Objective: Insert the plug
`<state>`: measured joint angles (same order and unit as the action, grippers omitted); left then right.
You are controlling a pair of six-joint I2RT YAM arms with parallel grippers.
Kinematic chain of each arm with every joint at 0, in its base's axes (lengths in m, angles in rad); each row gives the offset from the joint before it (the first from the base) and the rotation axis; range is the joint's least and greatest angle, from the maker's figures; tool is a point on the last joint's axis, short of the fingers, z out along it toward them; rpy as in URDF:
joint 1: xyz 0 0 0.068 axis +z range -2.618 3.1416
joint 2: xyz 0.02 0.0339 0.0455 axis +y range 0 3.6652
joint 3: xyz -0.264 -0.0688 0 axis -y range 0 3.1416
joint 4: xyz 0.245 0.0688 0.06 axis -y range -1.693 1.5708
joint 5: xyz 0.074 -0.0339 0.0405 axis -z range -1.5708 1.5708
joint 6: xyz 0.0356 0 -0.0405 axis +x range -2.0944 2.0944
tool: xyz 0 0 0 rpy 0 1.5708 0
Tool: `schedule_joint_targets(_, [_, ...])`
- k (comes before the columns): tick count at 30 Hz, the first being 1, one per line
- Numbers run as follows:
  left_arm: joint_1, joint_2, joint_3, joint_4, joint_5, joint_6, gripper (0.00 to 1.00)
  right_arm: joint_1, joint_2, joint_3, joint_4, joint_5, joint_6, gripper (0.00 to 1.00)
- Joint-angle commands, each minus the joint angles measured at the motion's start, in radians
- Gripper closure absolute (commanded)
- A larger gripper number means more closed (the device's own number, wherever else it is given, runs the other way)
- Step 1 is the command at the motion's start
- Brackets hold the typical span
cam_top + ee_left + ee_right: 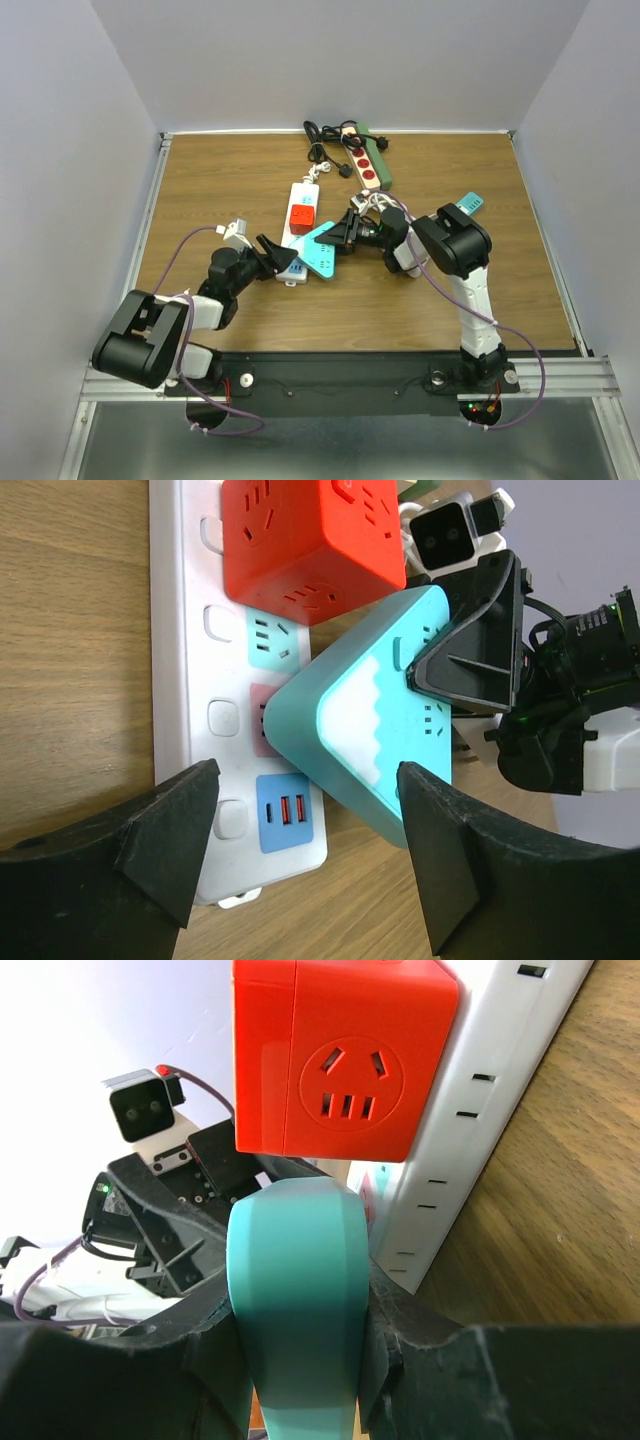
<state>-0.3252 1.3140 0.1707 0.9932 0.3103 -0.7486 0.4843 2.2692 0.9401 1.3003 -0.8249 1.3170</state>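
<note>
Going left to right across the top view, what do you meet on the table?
left end effector → white power strip → teal adapter → power strip with red sockets → small teal item. Left out as overlapping: red cube, right end effector.

The table [200,180] is matt wood with visible grain. The white power strip [180,630] is smooth, glossy plastic. The red cube [300,530] and the teal plug [350,710] are smooth satin plastic. The fingers [150,860] of the left gripper [308,773] are matt black plastic, slightly rough.
</note>
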Motion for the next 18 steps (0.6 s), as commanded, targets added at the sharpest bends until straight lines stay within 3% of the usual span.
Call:
schedule_joint_targets(1, [0.003, 0.039, 0.027, 0.042, -0.004, 0.008, 0.21, 0.004, 0.041, -0.026, -0.006, 0.055, -0.056, 1.0])
schedule_joint_targets(9, [0.003, 0.122, 0.038, 0.022, -0.027, -0.001, 0.37, 0.005, 0.018, -0.029, -0.12, 0.092, -0.139, 1.0])
schedule_joint_targets(18, [0.003, 0.211, 0.101, -0.07, -0.039, 0.014, 0.46, 0.005, -0.002, 0.002, -0.28, 0.128, -0.211, 1.0])
